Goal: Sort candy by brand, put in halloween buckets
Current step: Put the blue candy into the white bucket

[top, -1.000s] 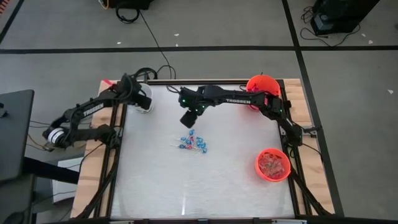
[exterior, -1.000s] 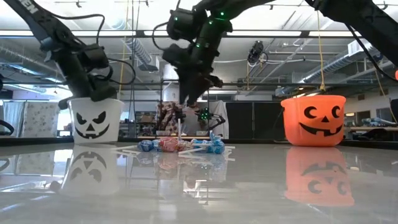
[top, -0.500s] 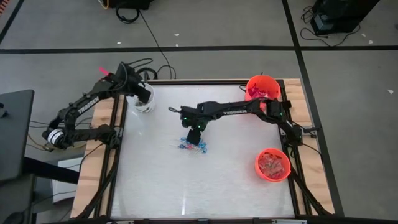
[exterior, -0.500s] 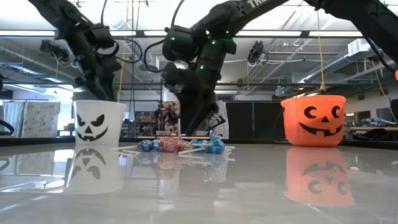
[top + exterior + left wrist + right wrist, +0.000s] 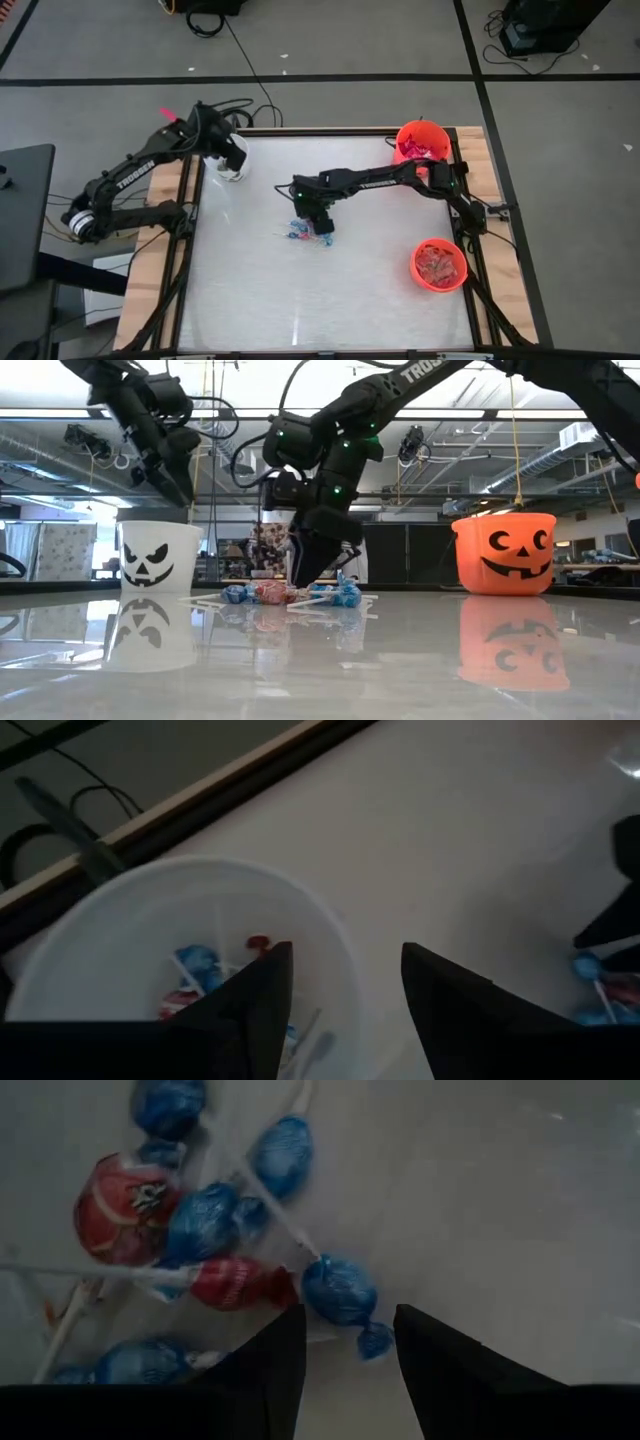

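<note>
Several blue and red wrapped lollipops lie in a pile mid-table, also in the low view and the right wrist view. My right gripper stands open, pointing down, just over the pile. Its fingertips flank the twisted end of a blue lollipop; no touch shows. My left gripper hangs open and empty above the white bucket, which holds several lollipops.
An orange bucket with a jack-o'-lantern face stands at the far right corner. A second orange bucket with red candy stands near the right edge. Bare tabletop lies toward the near edge.
My left gripper has risen from the white bucket's mouth to well above it. My right gripper has come down toward the table's near edge onto the lollipop pile and rolled about its axis. The pile has stayed in place.
</note>
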Robot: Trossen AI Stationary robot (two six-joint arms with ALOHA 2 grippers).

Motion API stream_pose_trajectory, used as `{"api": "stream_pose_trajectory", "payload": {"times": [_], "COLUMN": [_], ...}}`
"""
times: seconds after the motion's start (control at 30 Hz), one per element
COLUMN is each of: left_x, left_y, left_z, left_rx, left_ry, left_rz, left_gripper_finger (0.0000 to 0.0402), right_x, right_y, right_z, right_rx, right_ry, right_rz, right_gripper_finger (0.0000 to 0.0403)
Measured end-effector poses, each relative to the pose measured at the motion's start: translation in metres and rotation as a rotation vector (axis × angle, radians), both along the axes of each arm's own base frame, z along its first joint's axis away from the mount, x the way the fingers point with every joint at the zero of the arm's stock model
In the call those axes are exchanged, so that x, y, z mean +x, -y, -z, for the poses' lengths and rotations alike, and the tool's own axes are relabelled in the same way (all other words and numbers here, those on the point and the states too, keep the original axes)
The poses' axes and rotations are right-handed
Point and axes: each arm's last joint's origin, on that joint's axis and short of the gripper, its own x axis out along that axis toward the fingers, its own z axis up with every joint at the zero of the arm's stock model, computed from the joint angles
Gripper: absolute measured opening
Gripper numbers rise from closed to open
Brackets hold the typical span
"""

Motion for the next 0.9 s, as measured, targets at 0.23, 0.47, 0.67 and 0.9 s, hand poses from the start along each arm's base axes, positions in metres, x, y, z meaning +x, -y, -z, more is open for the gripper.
{"api": "stream_pose_trajectory", "payload": {"times": [0.23, 0.47, 0.67, 0.9], "left_x": [0.014, 0.028, 0.047, 0.059], "left_y": [0.012, 0.027, 0.040, 0.044], "left_z": [0.000, -0.001, -0.010, -0.021], "left_rx": [-0.016, -0.050, -0.091, 0.023], "left_ry": [0.012, 0.053, 0.258, 0.362], "left_rz": [0.071, 0.150, 0.425, 0.553], "left_gripper_finger": [0.0189, 0.0166, 0.0163, 0.0196], "right_x": [-0.005, -0.004, 0.003, 0.002], "right_y": [0.010, 0.019, 0.026, 0.043], "right_z": [0.011, 0.010, -0.012, -0.084], "right_rx": [0.027, 0.079, 0.140, 0.195], "right_ry": [0.013, 0.034, 0.131, 0.441], "right_rz": [0.012, 0.112, 0.298, 0.488], "right_gripper_finger": [0.0135, 0.0012, 0.0006, 0.0004]}}
